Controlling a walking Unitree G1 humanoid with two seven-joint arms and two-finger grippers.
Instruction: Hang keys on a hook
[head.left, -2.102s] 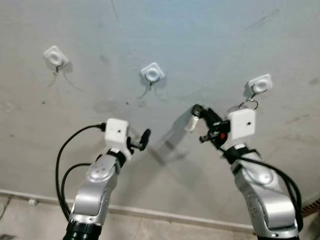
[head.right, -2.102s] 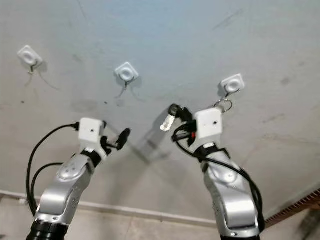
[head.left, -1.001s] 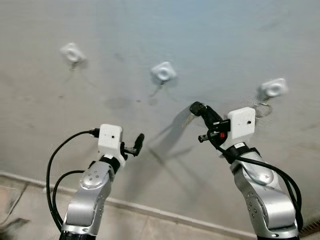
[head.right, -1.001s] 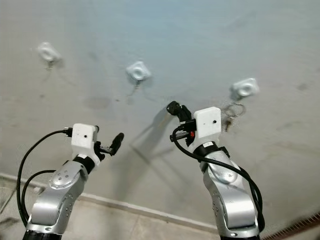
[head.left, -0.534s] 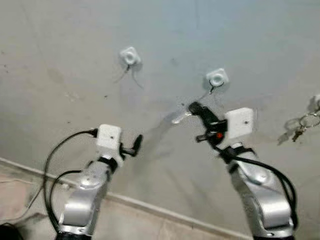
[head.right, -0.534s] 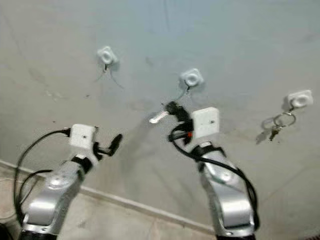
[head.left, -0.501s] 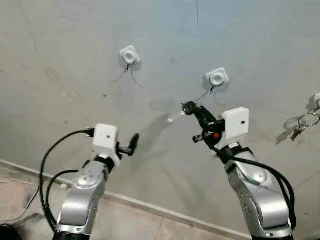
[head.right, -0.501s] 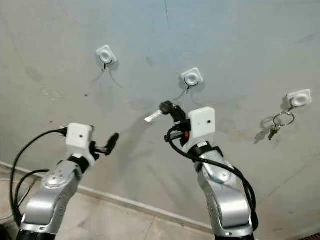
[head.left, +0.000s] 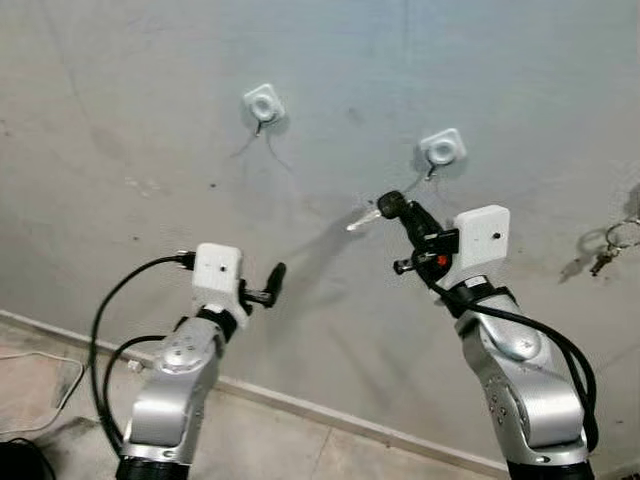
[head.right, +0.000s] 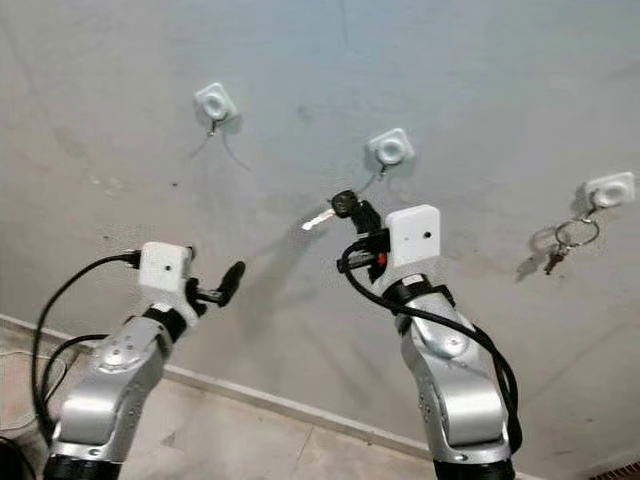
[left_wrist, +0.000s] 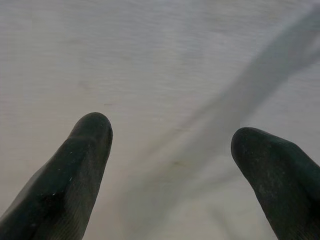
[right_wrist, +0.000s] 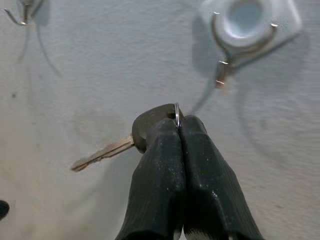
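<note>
right gripper pinching a key just below the hook — approach step; next, lift its ring over the hook's tip.

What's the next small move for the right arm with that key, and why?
Probably lift the right end effector up toward the middle hook. It is shut on the key, whose thin ring peeks out at the fingertips, just below the hook's bare prongs and not yet touching. Closing that gap lines the ring up to catch.
</note>
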